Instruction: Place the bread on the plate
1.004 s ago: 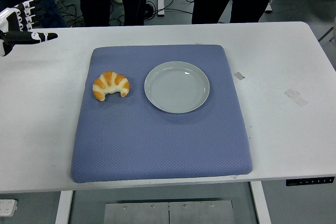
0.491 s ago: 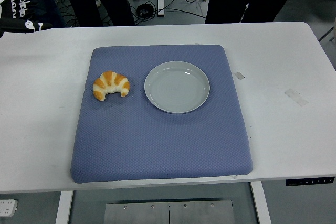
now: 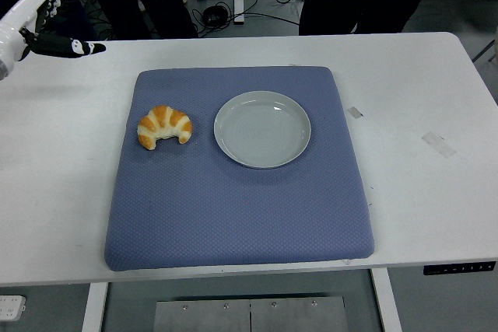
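Head view: bread [image 3: 165,127] on mat, well apart from left hand [image 3: 35,25].

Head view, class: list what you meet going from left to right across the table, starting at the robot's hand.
Left hand → bread → plate → small tape piece → larger tape piece. The bread and plate both lie on the blue mat, apart from each other.

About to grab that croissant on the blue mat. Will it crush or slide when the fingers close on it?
The croissant looks puffy and flaky, so it is probably light and would dent under a hard squeeze. The textured blue mat should limit sliding. Its curved shape lies flat, so rolling seems unlikely. The left hand is open, far from it.
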